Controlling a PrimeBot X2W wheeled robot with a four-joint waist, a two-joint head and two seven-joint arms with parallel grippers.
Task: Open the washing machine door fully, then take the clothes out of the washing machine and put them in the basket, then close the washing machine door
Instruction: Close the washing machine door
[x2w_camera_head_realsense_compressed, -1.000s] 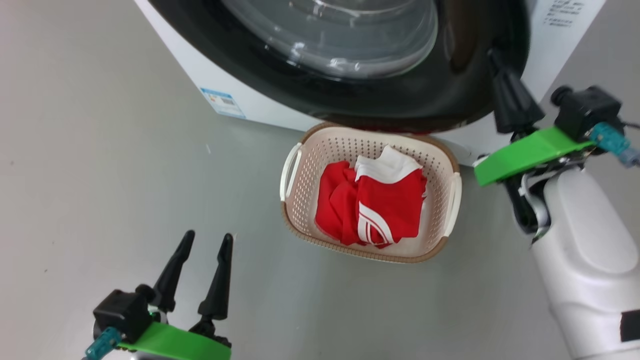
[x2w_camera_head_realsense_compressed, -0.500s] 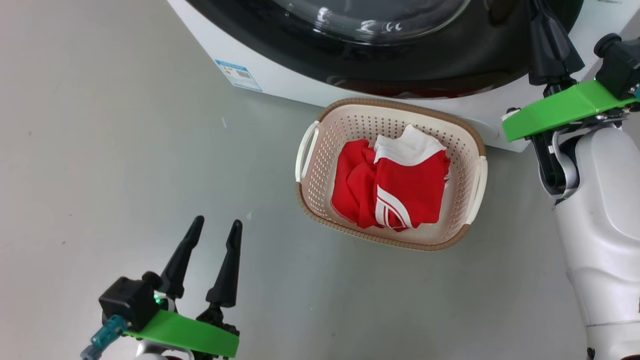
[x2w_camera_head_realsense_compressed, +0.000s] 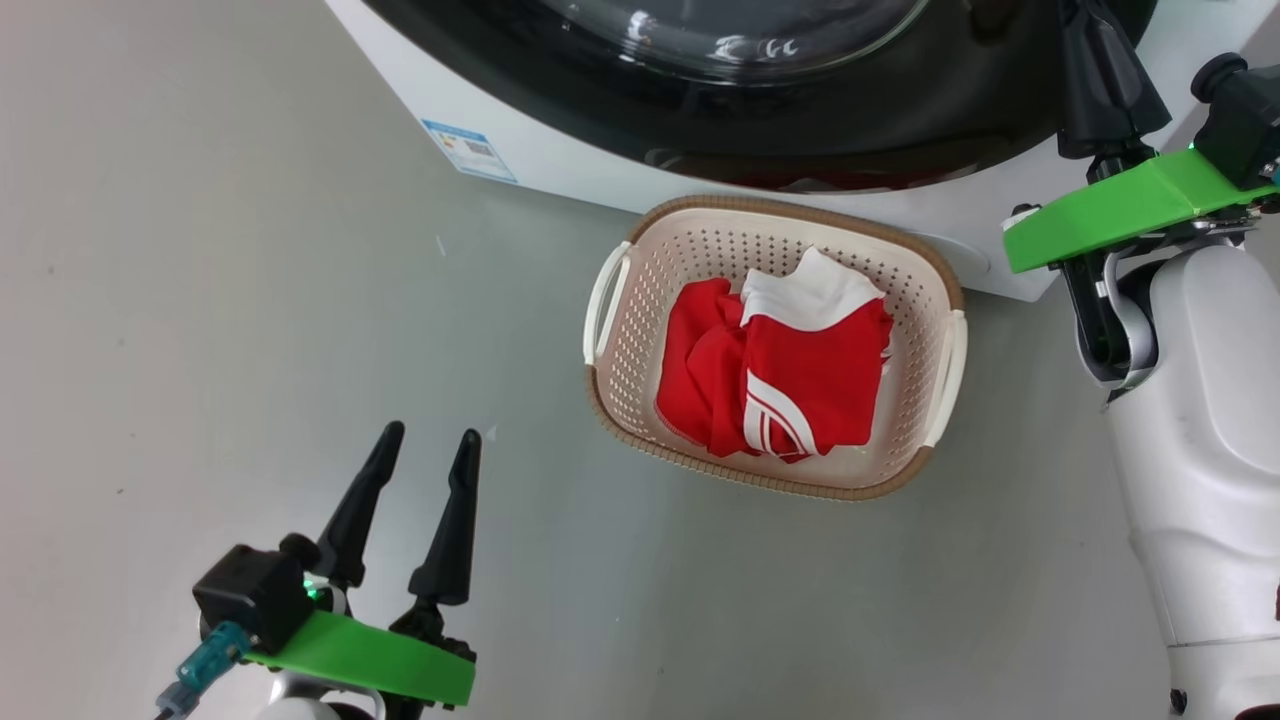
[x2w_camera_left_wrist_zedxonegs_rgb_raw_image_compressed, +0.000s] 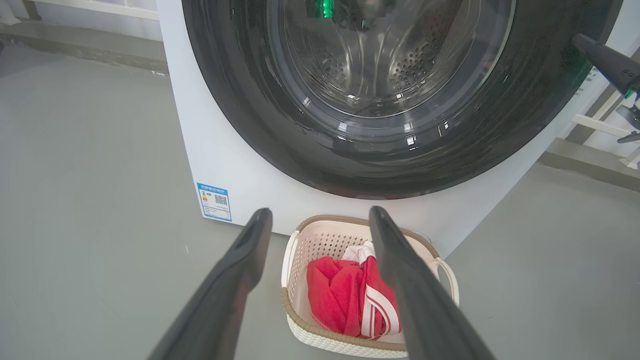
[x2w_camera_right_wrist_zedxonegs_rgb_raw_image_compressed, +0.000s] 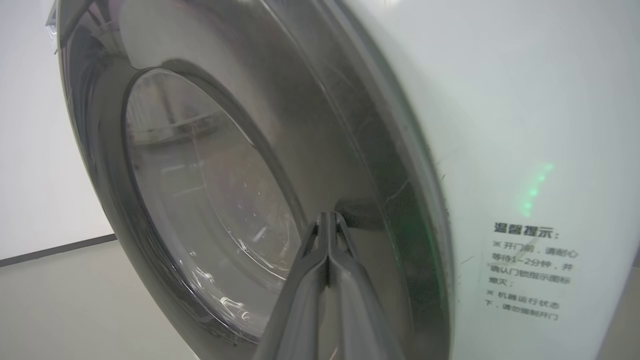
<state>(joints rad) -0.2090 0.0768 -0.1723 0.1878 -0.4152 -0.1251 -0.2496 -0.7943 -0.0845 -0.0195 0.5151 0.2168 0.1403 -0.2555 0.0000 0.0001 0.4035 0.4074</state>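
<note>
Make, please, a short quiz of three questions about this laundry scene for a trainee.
1. True or false: the clothes lie inside the basket.
2. Choose one: the right gripper, near the black rim of the washing machine door, is A) open, B) shut with nothing between its fingers, C) holding red cloth.
3. Fill the gap: the left gripper hangs ____ above the floor, apart from the basket.
Key: 1 true; 2 B; 3 open.
</note>
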